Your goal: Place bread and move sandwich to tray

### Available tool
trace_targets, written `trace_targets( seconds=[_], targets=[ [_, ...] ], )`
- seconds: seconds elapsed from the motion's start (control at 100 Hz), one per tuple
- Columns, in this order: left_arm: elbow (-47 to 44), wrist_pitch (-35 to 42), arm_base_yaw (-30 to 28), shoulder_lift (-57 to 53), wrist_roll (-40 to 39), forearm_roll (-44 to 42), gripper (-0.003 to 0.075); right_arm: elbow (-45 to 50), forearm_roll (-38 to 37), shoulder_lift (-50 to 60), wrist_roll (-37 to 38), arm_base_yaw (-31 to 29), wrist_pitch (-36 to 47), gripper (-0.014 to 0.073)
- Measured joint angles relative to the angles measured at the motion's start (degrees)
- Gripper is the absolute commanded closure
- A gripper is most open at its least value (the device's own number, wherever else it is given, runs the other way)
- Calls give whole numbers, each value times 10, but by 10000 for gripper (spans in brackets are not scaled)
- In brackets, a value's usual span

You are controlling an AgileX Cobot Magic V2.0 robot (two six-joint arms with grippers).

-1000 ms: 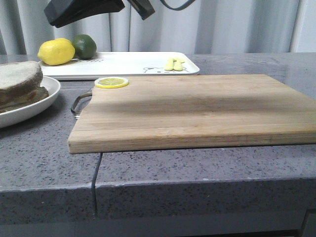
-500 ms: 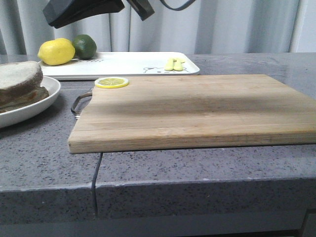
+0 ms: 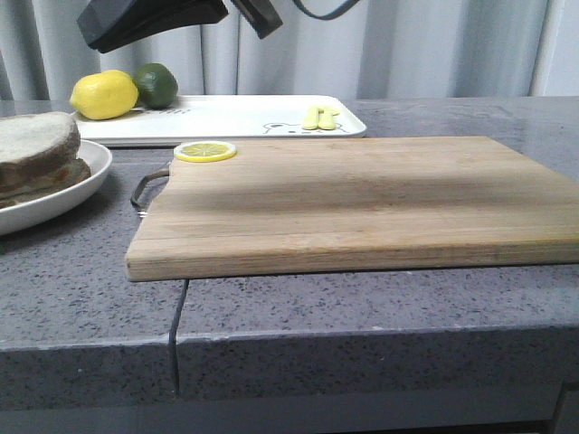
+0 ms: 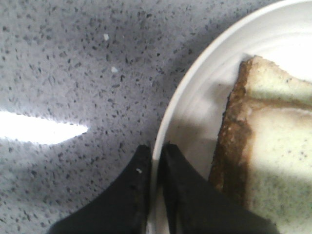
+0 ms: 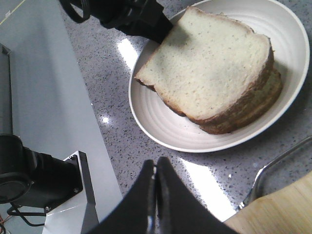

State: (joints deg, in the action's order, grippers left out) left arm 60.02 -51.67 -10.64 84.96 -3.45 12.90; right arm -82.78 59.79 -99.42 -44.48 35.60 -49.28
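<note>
The bread (image 3: pixel 36 140) lies on top of the sandwich in the round white bowl (image 3: pixel 86 181) at the counter's left. The egg is hidden under the slice. My left gripper (image 4: pixel 155 148) is shut on the bowl's rim (image 4: pixel 195 83), one finger outside and one inside, next to the bread's brown crust (image 4: pixel 229 146). In the right wrist view the left gripper (image 5: pixel 141 19) shows at the far side of the bowl (image 5: pixel 161 126) and bread (image 5: pixel 209 63). My right gripper (image 5: pixel 156 163) is shut and empty, above the counter beside the bowl. The white tray (image 3: pixel 244 113) stands at the back.
A wooden cutting board (image 3: pixel 344 199) with a metal handle (image 3: pixel 145 190) fills the middle, a lemon slice (image 3: pixel 204 151) at its back corner. On the tray lie a lemon (image 3: pixel 102 94), a lime (image 3: pixel 156 83) and a small yellow item (image 3: pixel 320 117). A black arm part (image 3: pixel 149 20) hangs overhead.
The black arm part at the top has not moved. Nothing has visibly moved.
</note>
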Motion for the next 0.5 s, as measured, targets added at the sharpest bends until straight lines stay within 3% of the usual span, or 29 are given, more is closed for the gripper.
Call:
trace_targets(
  seconds=[0.25, 0.5],
  targets=[
    [29, -23, -24, 1, 53, 115, 740, 0, -1, 21, -1, 0, 31, 663],
    [76, 5, -14, 4, 60, 167, 740, 0, -1, 81, -26, 0, 40, 663]
  ],
)
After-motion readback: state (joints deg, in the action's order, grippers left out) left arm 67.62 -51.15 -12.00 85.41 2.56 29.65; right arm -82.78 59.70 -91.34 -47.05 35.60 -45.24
